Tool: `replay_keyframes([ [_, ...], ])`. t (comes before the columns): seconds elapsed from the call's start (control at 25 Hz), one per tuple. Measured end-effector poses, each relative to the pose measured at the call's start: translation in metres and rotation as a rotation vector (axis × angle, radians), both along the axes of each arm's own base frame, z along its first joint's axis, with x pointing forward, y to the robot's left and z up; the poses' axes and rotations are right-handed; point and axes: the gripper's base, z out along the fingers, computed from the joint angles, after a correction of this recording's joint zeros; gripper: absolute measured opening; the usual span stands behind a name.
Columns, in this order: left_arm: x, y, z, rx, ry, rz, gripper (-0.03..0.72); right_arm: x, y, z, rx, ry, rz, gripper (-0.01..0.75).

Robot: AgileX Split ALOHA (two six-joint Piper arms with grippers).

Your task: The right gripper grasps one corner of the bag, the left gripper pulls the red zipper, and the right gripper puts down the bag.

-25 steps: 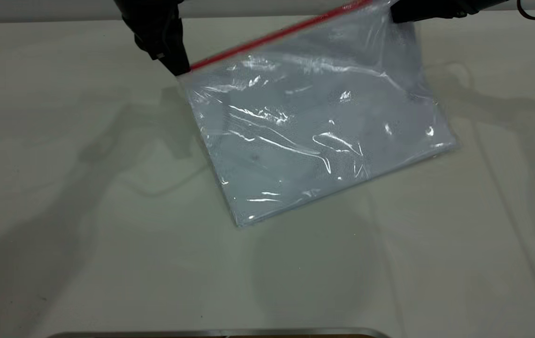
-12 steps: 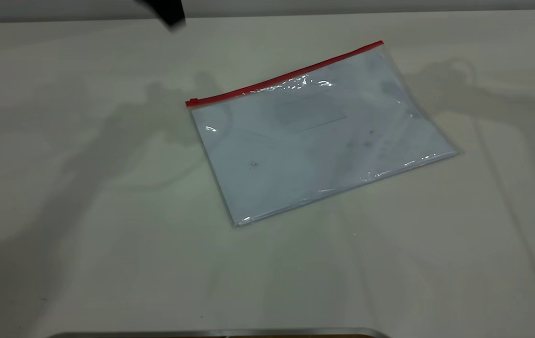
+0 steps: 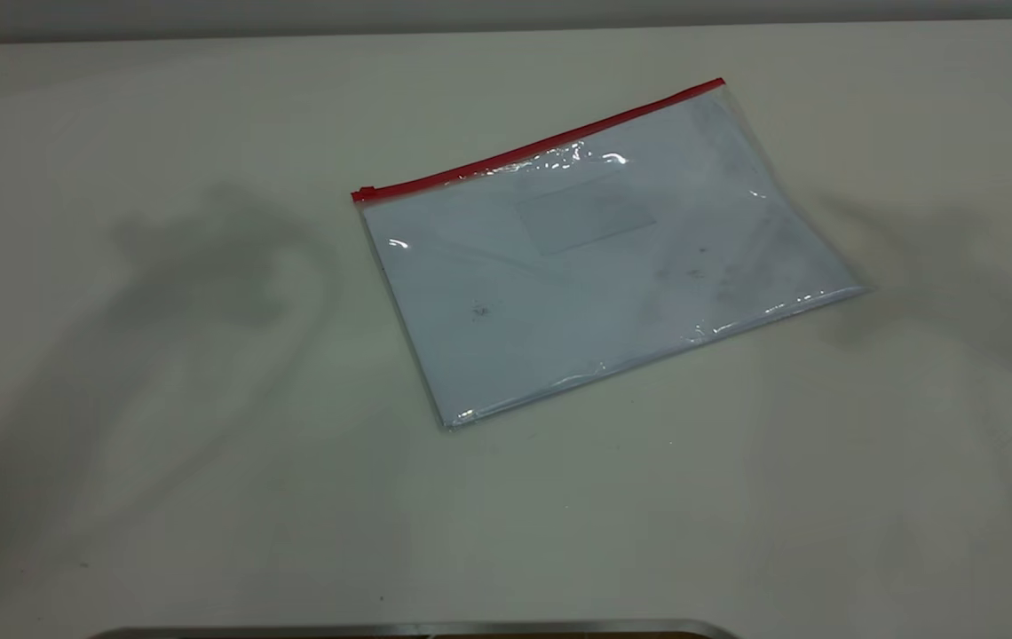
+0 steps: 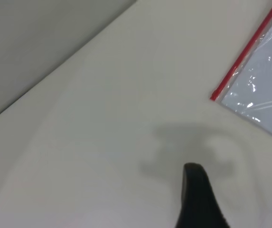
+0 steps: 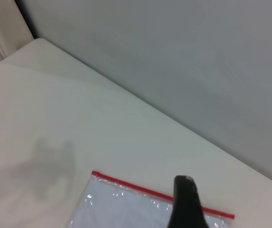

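The bag (image 3: 595, 266) lies flat on the table, a transparent pouch with white sheets and a faint label pocket (image 3: 584, 213). The red zipper (image 3: 541, 146) runs along its far long edge, with the slider tab (image 3: 364, 193) at the left end. Neither gripper shows in the exterior view. In the left wrist view part of the left gripper (image 4: 197, 197) hangs above bare table, apart from the zipper's slider end (image 4: 214, 96). In the right wrist view part of the right gripper (image 5: 185, 202) hangs high over the zipper (image 5: 136, 187) and the bag (image 5: 117, 211). Nothing is held.
The pale table (image 3: 204, 461) carries the arms' shadows to the left and right of the bag. A metal rim (image 3: 417, 630) runs along the near edge. A grey wall (image 5: 173, 57) stands behind the table's far edge.
A second ago both grippers held the bag's zipper edge lifted. The bag has dropped flat, and both grippers have risen out of the exterior view.
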Motion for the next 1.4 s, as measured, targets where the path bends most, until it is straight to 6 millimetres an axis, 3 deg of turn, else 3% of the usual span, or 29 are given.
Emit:
replay_keyframes([
  [0.2, -0.052, 0.02, 0.05, -0.031, -0.091, 0.053, 0.523, -0.083, 0.003, 0.05, -0.016, -0.046, -0.025, 0.57],
  [0.36, -0.087, 0.031, 0.08, -0.076, -0.191, 0.064, 0.523, -0.143, 0.008, 0.069, -0.002, -0.025, -0.02, 0.57],
  [0.56, -0.127, 0.044, 0.099, -0.157, -0.255, 0.127, 0.523, -0.188, 0.01, 0.077, 0.067, -0.034, -0.066, 0.57],
  [0.68, -0.152, 0.052, 0.099, -0.199, -0.264, 0.167, 0.523, -0.21, 0.011, 0.061, 0.088, -0.001, -0.085, 0.57],
  [0.84, -0.193, 0.065, 0.084, -0.22, -0.261, 0.191, 0.523, -0.241, 0.013, 0.026, 0.086, 0.033, -0.093, 0.57],
  [1.0, -0.235, 0.078, 0.057, -0.249, -0.242, 0.216, 0.523, -0.272, 0.014, -0.013, 0.081, 0.049, -0.096, 0.57],
  [1.2, -0.277, 0.091, 0.007, -0.258, -0.199, 0.244, 0.523, -0.307, 0.013, -0.058, 0.033, 0.016, -0.124, 0.57],
  [1.4, -0.305, 0.103, -0.041, -0.221, -0.189, 0.259, 0.523, -0.325, 0.002, -0.101, -0.086, -0.003, -0.228, 0.57],
])
